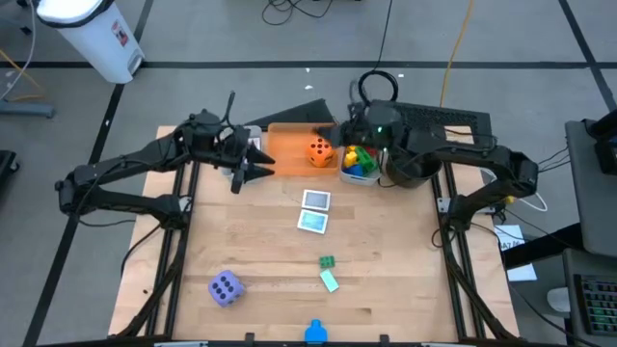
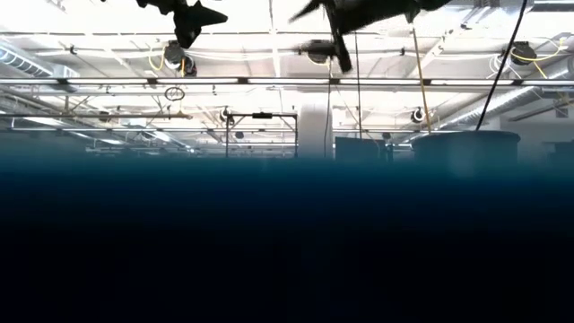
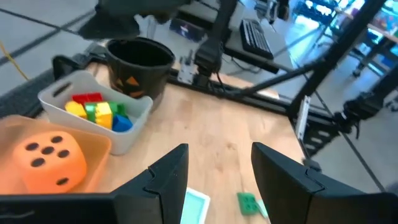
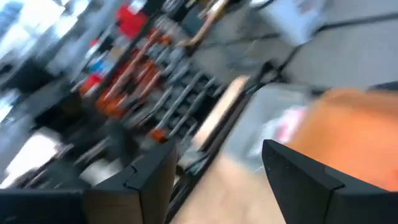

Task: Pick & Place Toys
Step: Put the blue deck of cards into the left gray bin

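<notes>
- I see left gripper (image 3: pixel 214 177) open, empty, raised beside orange bin (image 1: pixel 289 145) holding orange die (image 1: pixel 320 151)
- right gripper (image 4: pixel 214 174) open, empty, above bricks (image 1: pixel 359 162) in grey bin (image 3: pixel 134 127)
- purple die (image 1: pixel 225 287), cards (image 1: pixel 314 210) well apart

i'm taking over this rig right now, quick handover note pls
Left gripper: open, empty, raised beside the orange bin.
Right gripper: open, empty, up over the bins.
Done: orange die in the orange bin; bricks in the grey bin.
Left on the table: purple die, two cards, green brick, another green piece, blue piece at the front edge.
</notes>
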